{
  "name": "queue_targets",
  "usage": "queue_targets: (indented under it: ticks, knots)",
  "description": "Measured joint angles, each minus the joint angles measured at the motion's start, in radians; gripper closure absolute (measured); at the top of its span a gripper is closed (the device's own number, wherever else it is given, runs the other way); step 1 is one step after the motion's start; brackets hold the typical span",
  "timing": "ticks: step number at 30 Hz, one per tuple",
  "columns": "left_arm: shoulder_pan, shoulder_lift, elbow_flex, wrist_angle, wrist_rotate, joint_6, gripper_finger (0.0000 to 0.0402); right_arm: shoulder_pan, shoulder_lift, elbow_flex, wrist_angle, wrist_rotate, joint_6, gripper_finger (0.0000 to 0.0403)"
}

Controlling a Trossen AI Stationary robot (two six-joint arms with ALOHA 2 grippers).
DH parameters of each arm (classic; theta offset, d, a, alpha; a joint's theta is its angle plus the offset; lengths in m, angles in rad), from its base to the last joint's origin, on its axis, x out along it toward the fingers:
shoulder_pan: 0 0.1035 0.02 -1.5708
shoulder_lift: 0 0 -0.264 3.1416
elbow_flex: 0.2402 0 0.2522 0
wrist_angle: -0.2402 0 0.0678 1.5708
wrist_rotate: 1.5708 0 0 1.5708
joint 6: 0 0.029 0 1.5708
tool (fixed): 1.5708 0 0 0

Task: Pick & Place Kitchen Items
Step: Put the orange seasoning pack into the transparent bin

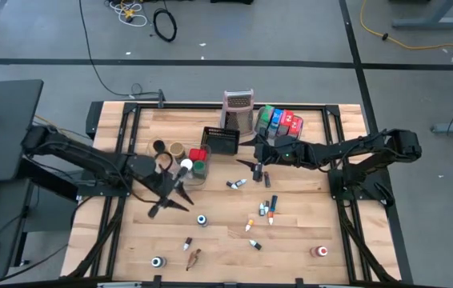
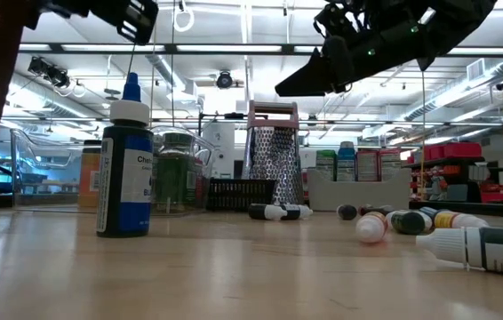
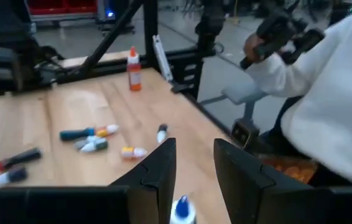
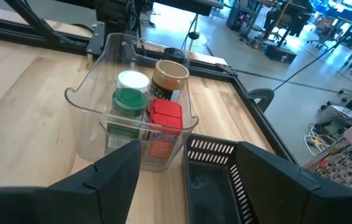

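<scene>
You have two arms over the table. Your left gripper point(image 1: 168, 200) hangs over the near-left part with its jaws set narrowly apart and nothing between them; a blue-capped bottle point(image 3: 182, 210) stands just below its fingertips. Your right gripper point(image 1: 256, 168) hangs above the middle, jaws spread wide and empty, near the black basket point(image 1: 225, 139).

The clear tub point(image 4: 95, 81), left of the basket, holds five jars: white-lidded point(image 4: 132, 81), green-lidded point(image 4: 125, 102), red-lidded point(image 4: 164, 116), brown-lidded point(image 4: 170, 74) and, just behind them, dark-lidded.

Packets stand in the grey tray point(image 1: 281, 122) at the far right, right of the grater point(image 1: 238, 109); there are four, one green, one blue and two red.

About a dozen small bottles lie scattered over the near half; an orange-capped one point(image 3: 134, 70) stands upright by the near-right corner.
</scene>
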Motion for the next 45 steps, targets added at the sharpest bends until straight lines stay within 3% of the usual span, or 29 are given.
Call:
queue_targets:
  ticks: [3,11,17,21,28,36,42,45]
  knots:
    - [-0.046,0.057,0.001,0.073,-0.003,-0.008,0.0286,0.000,0.000,0.000,0.003,0.000,-0.002,0.0128]
    - [-0.171,0.237,0.095,0.093,-0.094,0.203,0.0282,0.000,0.000,0.000,0.003,-0.002,0.053,0.0128]
    - [-0.225,0.400,0.180,0.091,-0.100,0.178,0.0247,0.001,0.000,0.000,-0.026,-0.006,0.148,0.0128]
    - [-0.247,0.484,0.216,0.068,-0.095,0.171,0.0215,0.015,0.000,0.000,-0.069,-0.097,0.212,0.0128]
    - [-0.275,0.523,0.225,0.076,0.032,0.173,0.0193,0.077,0.000,0.000,-0.086,-0.159,0.211,0.0128]
    - [-0.291,0.522,0.224,0.173,-0.029,-0.007,0.0195,0.132,0.000,0.000,-0.095,-0.158,0.177,0.0128]
    - [-0.344,0.522,0.224,0.243,-0.073,0.149,0.0203,0.131,0.000,0.000,-0.094,-0.156,0.125,0.0128]
    - [-0.352,0.522,0.224,0.216,-0.094,0.123,0.0201,0.131,0.000,0.000,-0.094,-0.156,0.124,0.0128]
